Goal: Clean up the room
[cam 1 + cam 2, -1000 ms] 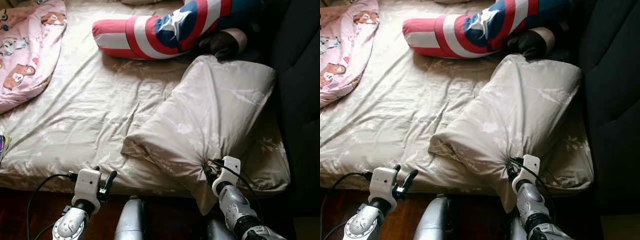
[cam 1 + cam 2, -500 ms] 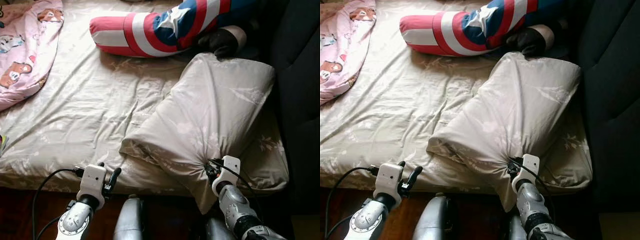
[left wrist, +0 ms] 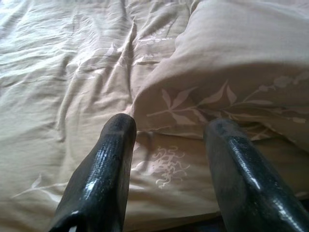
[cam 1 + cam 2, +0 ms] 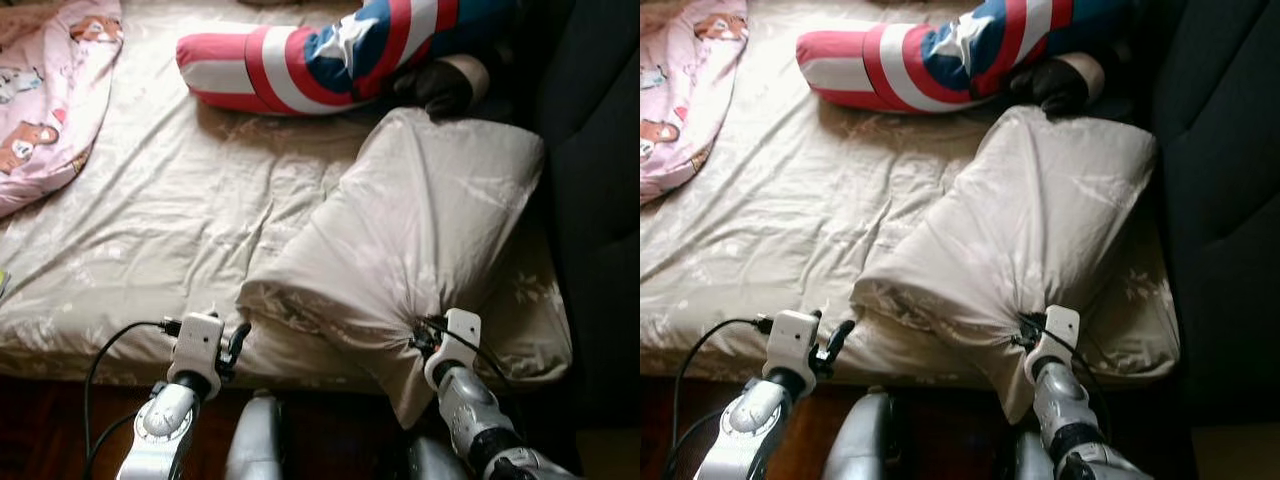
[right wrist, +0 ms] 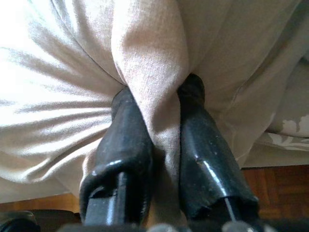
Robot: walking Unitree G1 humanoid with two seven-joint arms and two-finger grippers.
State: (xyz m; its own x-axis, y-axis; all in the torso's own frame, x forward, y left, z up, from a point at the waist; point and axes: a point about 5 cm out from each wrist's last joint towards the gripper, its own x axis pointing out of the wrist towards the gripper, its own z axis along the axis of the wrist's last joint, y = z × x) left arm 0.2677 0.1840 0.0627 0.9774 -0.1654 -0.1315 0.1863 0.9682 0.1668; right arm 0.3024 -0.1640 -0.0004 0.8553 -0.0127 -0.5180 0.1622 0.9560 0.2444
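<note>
Right end effector [image 5: 157, 145] was clamped on a bunched fold of the beige pillow [image 4: 420, 230], lower right of frame, on the bed [image 4: 150, 240]. Left end effector [image 3: 169, 159] sat spread apart by the pillow's near corner, lower left.

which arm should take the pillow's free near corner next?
Left. The left end effector is open right at that corner of the pillow; the right end effector is already clamped on a fold.

Harsh sunlit glare, deep shadows
</note>
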